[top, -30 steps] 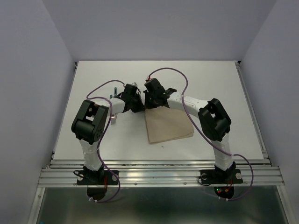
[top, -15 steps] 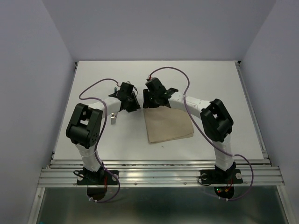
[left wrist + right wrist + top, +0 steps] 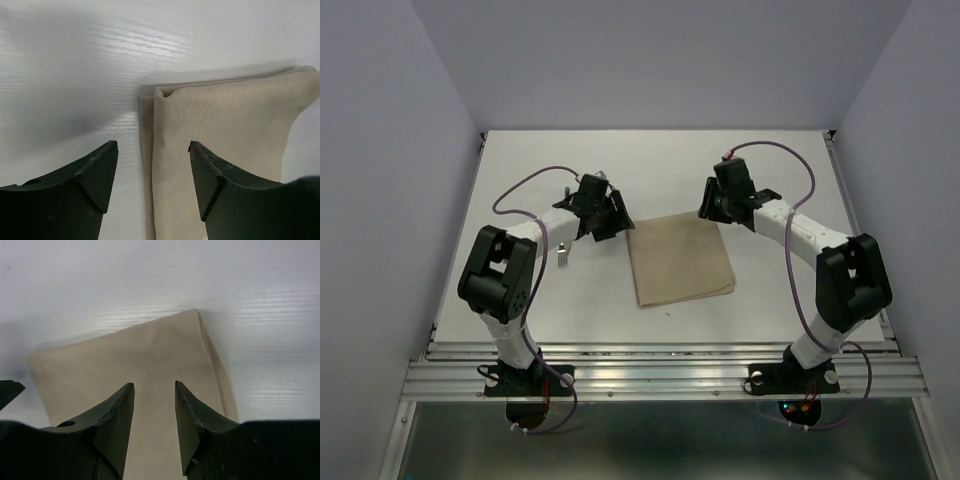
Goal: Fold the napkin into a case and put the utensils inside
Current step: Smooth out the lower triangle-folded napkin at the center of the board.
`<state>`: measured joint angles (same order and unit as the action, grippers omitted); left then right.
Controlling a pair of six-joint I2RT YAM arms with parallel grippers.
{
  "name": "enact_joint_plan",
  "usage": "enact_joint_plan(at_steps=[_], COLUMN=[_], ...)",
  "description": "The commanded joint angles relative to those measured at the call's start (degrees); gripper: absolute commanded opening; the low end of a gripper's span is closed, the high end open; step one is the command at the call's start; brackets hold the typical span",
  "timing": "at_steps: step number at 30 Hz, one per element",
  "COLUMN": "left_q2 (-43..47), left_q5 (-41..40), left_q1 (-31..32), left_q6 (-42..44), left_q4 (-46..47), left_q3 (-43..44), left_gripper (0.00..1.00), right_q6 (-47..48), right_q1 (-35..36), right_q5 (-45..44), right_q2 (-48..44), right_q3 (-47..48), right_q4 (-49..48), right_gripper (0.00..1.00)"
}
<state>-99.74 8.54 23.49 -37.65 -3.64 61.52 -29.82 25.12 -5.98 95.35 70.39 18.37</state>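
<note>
Though napkin (image 3: 680,262) lies folded, fork (image 3: 563,258) rests outside it.

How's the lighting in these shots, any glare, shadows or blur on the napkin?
Top external: even, soft light, napkin sharp, no glare. Left wrist: soft grey shadow on the table left of the napkin's corner; left gripper is near-black, little detail. Right wrist: pale streaky sheen on the table right of the napkin, whose weave looks softer.
</note>
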Motion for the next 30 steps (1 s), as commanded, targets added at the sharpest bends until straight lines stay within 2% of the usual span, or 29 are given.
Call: enact_joint_plan(at_steps=[1, 7, 11, 14, 15, 17, 18, 19, 21, 25, 28, 30], left_q2=[-3.16, -6.86, -8.62, -9.94, -10.2, -11.0, -11.35, -11.52, -11.88, -12.23, -12.49, -12.75], left_q5=[2.45, 1.84, 0.7, -0.45, -0.62, -0.71, -0.71, -0.45, 0.08, 0.6, 0.96, 1.13], left_q1=[1.74, 2.0, 2.0, 2.0, 2.0, 2.0, 2.0, 2.0, 1.92, 1.92, 1.92, 1.92], left_q6=[-0.41, -0.5, -0.14, -0.06, 0.03, 0.38, 0.99, 1.26, 2.22, 3.46, 3.9, 4.42], left_q4=[1.71, 0.31, -0.93, -1.9, -2.07, -2.6, -2.69, -2.69, -2.69, -2.69, -2.78, -2.86], left_q3=[1.93, 2.99, 4.22, 5.45, 5.8, 6.77, 7.21, 7.48, 7.74, 8.18, 8.53, 8.71], left_gripper=[0.68, 0.58, 0.51, 0.37, 0.27, 0.16, 0.03, 0.0, 0.0, 0.0, 0.0, 0.0], right_q6=[0.55, 2.75, 4.77, 5.83, 6.0, 6.44, 6.53, 6.79, 7.06, 7.32, 7.41, 7.41], right_q1=[-1.56, -4.73, -6.05, -6.58, -6.58, -7.11, -7.11, -7.63, -7.63, -8.95, -9.47, -9.48], right_q5=[0.44, 2.2, 3.08, 3.43, 3.43, 3.52, 3.52, 3.6, 3.87, 5.18, 5.45, 5.19], right_q2=[-1.57, 1.41, 4.84, 7.82, 8.7, 10.81, 11.34, 11.96, 13.62, 16.27, 17.5, 17.41], right_q3=[-3.06, -1.58, 0.8, 3.17, 3.87, 5.19, 5.46, 6.16, 6.78, 8.36, 9.24, 9.06], right_q4=[-1.06, -0.97, -0.88, -0.27, 0.08, 0.35, 0.44, 0.44, 0.44, 0.35, 0.26, -0.17], right_gripper=[0.44, 0.44, 0.51, 0.51, 0.51, 0.51, 0.52, 0.53, 0.6, 0.59, 0.56, 0.5])
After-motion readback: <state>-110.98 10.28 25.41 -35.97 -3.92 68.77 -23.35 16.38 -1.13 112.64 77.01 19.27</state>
